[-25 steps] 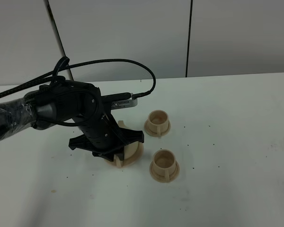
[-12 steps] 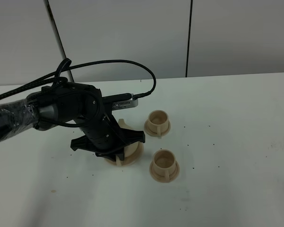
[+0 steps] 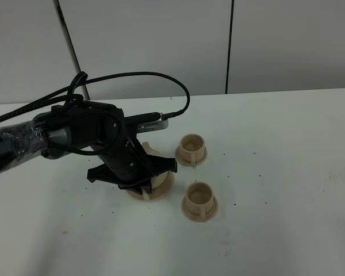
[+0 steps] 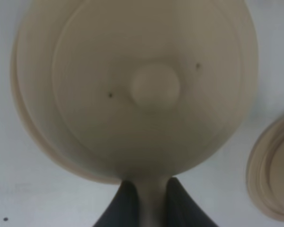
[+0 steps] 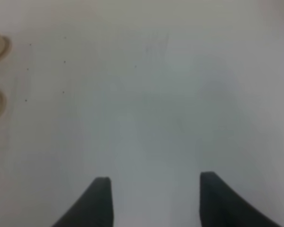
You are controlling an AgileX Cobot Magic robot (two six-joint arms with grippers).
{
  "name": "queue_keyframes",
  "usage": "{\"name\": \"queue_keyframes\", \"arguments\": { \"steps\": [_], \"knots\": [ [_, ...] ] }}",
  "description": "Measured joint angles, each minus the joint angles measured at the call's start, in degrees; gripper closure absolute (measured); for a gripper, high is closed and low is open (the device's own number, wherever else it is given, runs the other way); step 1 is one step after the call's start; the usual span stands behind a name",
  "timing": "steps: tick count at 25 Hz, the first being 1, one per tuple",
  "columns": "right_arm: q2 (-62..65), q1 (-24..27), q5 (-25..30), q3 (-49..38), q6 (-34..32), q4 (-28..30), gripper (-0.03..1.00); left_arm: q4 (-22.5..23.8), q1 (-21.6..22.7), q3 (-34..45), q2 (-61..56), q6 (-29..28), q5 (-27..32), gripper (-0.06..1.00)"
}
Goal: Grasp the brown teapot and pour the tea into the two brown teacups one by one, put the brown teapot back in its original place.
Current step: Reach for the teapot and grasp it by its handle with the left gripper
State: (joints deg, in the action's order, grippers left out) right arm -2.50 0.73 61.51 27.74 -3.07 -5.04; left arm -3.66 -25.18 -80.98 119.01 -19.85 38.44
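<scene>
The round-bellied matte light-tan teapot [image 4: 137, 127] sits on the flat round tan saucer plate [image 4: 26, 123], on the left part of the white table [image 3: 287, 172]. The two small tan cylindrical teacups on their own saucers stand just to its right, one farther back [image 3: 191, 148] and one nearer [image 3: 199, 201].

The left gripper [image 4: 150, 187] is clamped on the pot's loop handle [image 4: 154, 213], with a dark finger pressed against each side of it and no gap showing. The right gripper [image 5: 155, 177] hangs over bare table with its jaws wide apart and nothing between them.

The pot looks like hard, smooth ware: stiff, probably slippery under the pads, and likely to chip if knocked. If it is full, most of the weight is in the belly, well out from the handle, so it will tend to swing or twist in a narrow pinch. The handle is the sensible place to hold it, and the grip needs to be firm. The lid with its small round knob [image 4: 155, 87] appears to rest loose on top and could slide off in a steep tilt.

The pot stands upright. Its long axis runs from the handle at the fingers through the knob to the spout on the opposite side, which the left wrist view cuts off. In the exterior high view a tan stub [image 3: 149, 149] pokes out behind the arm. This is probably the spout, facing the back wall, but the arm hides too much to be sure
</scene>
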Motion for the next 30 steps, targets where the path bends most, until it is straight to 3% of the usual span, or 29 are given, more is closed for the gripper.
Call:
{"name": "queue_keyframes", "arguments": {
  "steps": [23, 30],
  "knots": [
    [0.00, 0.00, 0.00, 0.00, 0.00, 0.00, 0.56, 0.10, 0.00, 0.00, 0.05, 0.00, -0.39, 0.77],
    [0.00, 0.00, 0.00, 0.00, 0.00, 0.00, 0.56, 2.07, 0.00, 0.00, -1.18, 0.00, 0.08, 0.77]
  ]
}}
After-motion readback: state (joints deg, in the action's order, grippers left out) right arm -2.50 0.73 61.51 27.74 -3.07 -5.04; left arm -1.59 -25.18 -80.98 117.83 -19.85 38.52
